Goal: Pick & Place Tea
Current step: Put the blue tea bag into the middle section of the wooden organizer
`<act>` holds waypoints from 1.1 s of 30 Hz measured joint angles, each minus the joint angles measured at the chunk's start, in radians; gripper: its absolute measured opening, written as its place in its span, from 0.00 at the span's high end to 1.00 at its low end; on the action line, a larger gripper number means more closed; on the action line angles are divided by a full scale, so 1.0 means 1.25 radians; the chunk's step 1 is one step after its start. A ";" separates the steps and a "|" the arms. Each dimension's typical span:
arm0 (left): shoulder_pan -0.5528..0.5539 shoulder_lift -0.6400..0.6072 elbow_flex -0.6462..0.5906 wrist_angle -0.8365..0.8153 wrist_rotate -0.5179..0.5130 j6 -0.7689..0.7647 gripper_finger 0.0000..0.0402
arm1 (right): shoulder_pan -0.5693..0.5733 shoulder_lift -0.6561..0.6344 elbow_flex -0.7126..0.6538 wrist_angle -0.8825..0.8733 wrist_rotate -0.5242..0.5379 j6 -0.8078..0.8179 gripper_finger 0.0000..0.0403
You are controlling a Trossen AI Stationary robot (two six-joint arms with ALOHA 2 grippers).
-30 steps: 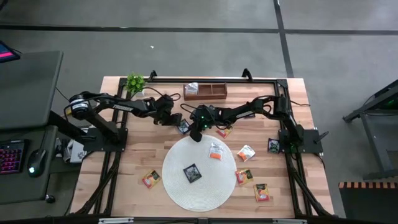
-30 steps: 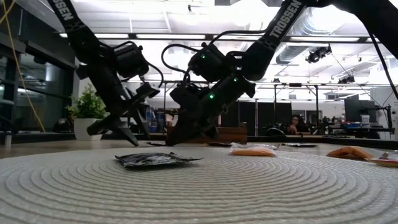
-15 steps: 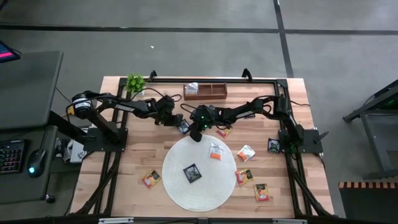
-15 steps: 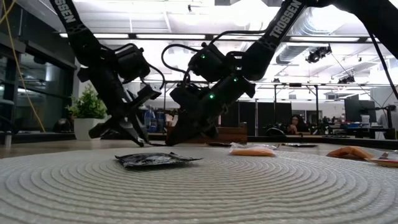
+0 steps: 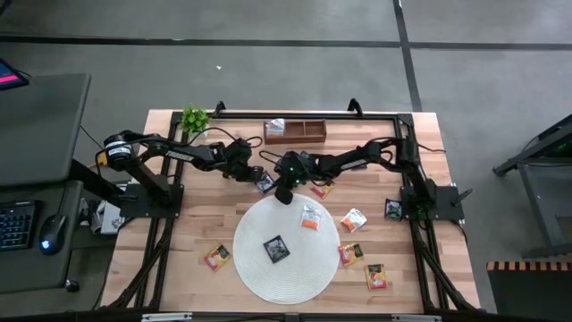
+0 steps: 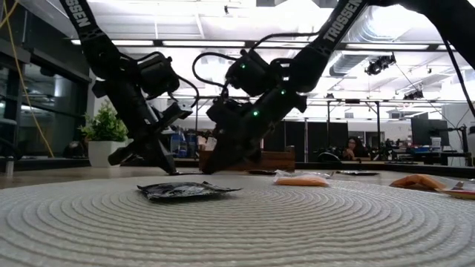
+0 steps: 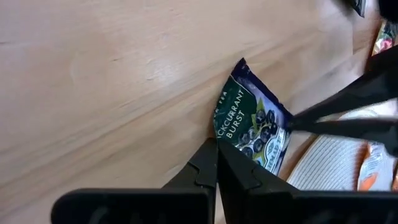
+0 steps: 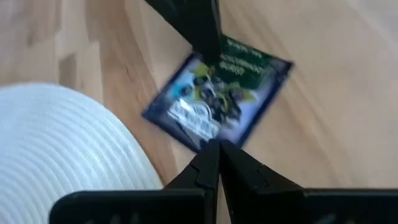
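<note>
A dark blue-and-green tea sachet (image 5: 264, 182) lies on the wood just beyond the far left rim of the round white mat (image 5: 286, 259). It also shows in the left wrist view (image 7: 252, 121) and the right wrist view (image 8: 217, 93). My left gripper (image 5: 256, 177) is shut at the sachet's edge away from the mat. My right gripper (image 5: 280, 192) is shut at the edge beside the mat. The two grippers face each other across the sachet. Other sachets lie on the mat, among them a black one (image 5: 276, 248) and a white-and-orange one (image 5: 310, 217), and more lie on the table. My left gripper touches the sachet's edge away from the mat (image 7: 216, 127) with its shut fingertips, slanting down from the table's left. Whether the edge is between the fingers, I cannot tell. My right gripper meets the sachet's edge nearest the mat (image 8: 202, 138) with its shut fingertips, slanting down from the right. Whether it pinches the edge, I cannot tell.
The brown wooden tray (image 5: 295, 131) stands at the far edge, with a white packet in its left compartment. A small green plant (image 5: 194, 118) stands at the far left. Sachets lie near the front left (image 5: 216, 258) and to the right of the mat (image 5: 375, 275).
My left gripper has gone a little toward the table's right, up to the sachet. My right gripper has risen and tipped slightly at the sachet's other edge. The sachet stays in place on the wood.
</note>
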 joint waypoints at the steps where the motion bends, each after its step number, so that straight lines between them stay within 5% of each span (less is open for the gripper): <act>1: 0.000 0.000 0.000 0.000 0.000 0.003 1.00 | 0.000 -0.010 -0.001 -0.010 0.003 -0.007 0.97; 16: 0.002 -0.012 0.069 -0.012 0.031 0.156 1.00 | 0.015 -0.239 0.002 -0.194 -0.026 -0.014 0.97; 33: 0.002 -0.052 0.386 -0.301 0.008 0.495 1.00 | 0.049 -0.486 -0.014 -0.407 -0.045 -0.028 0.97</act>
